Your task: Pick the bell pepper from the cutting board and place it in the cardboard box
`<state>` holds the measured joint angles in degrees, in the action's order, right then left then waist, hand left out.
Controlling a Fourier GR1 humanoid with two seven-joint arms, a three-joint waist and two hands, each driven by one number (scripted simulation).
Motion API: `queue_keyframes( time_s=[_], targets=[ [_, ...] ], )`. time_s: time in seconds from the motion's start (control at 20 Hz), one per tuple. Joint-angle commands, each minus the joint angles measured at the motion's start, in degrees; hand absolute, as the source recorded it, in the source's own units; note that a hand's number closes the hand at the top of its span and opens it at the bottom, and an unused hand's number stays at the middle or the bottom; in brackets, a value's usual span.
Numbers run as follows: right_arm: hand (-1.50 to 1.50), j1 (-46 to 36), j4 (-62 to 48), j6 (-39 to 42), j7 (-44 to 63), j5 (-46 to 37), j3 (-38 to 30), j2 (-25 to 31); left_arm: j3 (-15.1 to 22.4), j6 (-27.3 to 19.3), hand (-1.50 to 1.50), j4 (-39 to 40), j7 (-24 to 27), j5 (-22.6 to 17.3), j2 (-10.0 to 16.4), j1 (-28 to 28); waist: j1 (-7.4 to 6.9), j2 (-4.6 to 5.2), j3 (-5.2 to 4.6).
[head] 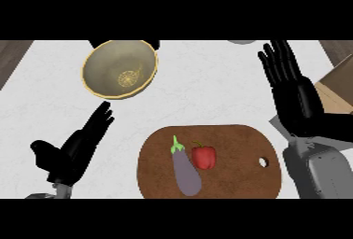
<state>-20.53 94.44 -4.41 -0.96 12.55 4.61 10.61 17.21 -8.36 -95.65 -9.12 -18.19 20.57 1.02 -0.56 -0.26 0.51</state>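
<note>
A red bell pepper (203, 157) lies near the middle of the round brown cutting board (241, 140), right beside a purple eggplant (185, 173). A corner of the cardboard box (339, 86) shows at the right edge. My right hand (295, 100) is open with straight fingers pointing up, above and to the right of the board, between the board and the box. My left hand (76, 149) is open too, fingers stretched up and to the right, on the counter left of the board. Neither hand touches the pepper.
A tan bowl with a yellow rim (119, 68) stands at the back left of the white counter (207, 84). A grey object (243, 42) peeks in at the top edge. Dark wood borders the counter at both upper corners.
</note>
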Motion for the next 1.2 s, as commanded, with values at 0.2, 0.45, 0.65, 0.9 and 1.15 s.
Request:
queue_keyframes(
  time_s=[0.2,0.45,0.65,0.9,1.15],
  targets=[
    [-1.50,13.62,-3.62,-19.31,4.31,-24.43,10.03,-3.05,-0.17,-0.03,0.00,0.49,2.87,7.67,3.38,6.57,3.62,0.05,-0.79],
    [-1.50,18.02,-7.93,-23.68,2.89,-41.45,9.04,8.99,-0.14,0.75,0.00,-0.07,2.99,7.55,4.59,4.99,6.71,-0.39,-1.88],
    [-1.50,21.41,-9.01,-28.73,4.42,-57.93,14.29,11.44,-0.20,0.80,0.00,0.49,3.19,7.95,4.55,5.84,6.53,-0.55,-1.61],
    [-1.50,25.22,-2.84,-29.66,12.97,-74.48,18.43,9.22,0.22,0.34,0.00,2.04,3.69,8.87,4.24,4.90,7.75,-1.42,-1.65],
    [-1.50,30.30,1.82,-21.42,23.06,-86.15,23.23,4.36,0.74,0.08,0.00,1.39,3.23,9.11,3.51,5.69,7.41,-1.31,-1.51]
  ],
)
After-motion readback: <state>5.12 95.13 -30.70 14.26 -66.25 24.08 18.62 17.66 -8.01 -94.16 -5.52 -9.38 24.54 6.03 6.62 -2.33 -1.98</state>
